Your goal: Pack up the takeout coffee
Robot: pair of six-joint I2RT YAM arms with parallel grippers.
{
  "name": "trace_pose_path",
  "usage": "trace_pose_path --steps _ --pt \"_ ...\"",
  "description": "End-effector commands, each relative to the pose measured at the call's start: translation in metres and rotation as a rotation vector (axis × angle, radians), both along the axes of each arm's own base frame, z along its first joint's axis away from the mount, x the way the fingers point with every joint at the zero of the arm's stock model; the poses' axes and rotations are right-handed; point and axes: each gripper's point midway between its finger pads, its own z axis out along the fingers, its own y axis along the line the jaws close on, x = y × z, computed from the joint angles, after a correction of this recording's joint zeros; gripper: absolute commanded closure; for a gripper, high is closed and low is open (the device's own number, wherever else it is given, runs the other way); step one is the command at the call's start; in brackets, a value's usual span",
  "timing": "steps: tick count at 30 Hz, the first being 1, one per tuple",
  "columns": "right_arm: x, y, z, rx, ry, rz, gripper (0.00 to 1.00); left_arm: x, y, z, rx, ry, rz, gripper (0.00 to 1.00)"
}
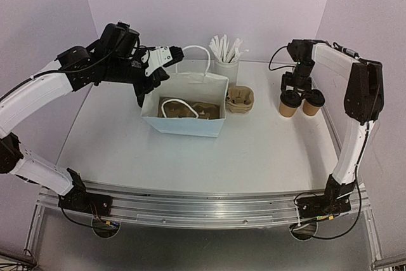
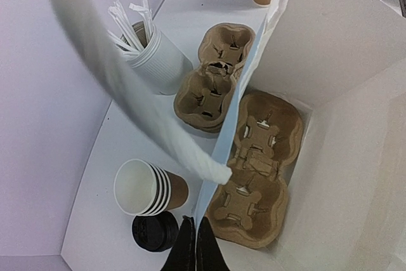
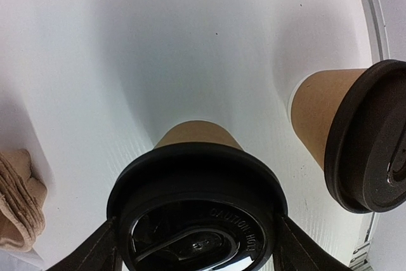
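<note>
takeout coffee cups (image 1: 290, 103) are standing at the worktop's (image 1: 114, 144) far right corner; the right arm (image 1: 358, 93) is reaching down, wide jaws flanking one cup's lid (image 3: 196, 233); the bent left arm's (image 1: 38, 93) shut jaws are pinching the bag's (image 1: 184, 125) rim.

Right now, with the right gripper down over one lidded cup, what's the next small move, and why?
Probably squeeze the right gripper onto the cup. Its fingers flank the lid, but a firm grip isn't evident. The left gripper holds the bag open with a tray inside, ready for it.
</note>
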Motion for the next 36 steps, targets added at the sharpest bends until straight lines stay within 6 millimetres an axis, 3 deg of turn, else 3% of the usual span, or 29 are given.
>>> trace_pose_path --steps 1,10,17,23,27,36 --pt "-0.003 0.0 -0.011 0.011 0.03 -0.011 0.3 -0.012 -0.001 0.021 -0.089 -0.009 -0.024 1.0" --pt "-0.02 0.003 -0.006 0.041 0.039 -0.005 0.43 -0.023 0.007 0.006 -0.071 -0.044 -0.064 1.0" --pt "-0.035 0.011 0.025 0.063 -0.021 0.025 0.45 -0.04 0.009 0.004 -0.041 -0.212 -0.136 1.0" --pt "-0.056 0.029 0.045 0.079 -0.033 0.085 0.47 -0.04 0.014 0.01 -0.008 -0.349 -0.09 1.0" --pt "-0.068 0.05 0.072 0.106 -0.079 0.16 0.48 -0.041 0.017 0.018 -0.007 -0.396 -0.028 1.0" --pt "-0.117 0.116 0.16 0.177 -0.225 0.381 0.49 -0.049 0.018 0.021 -0.035 -0.394 0.051 1.0"
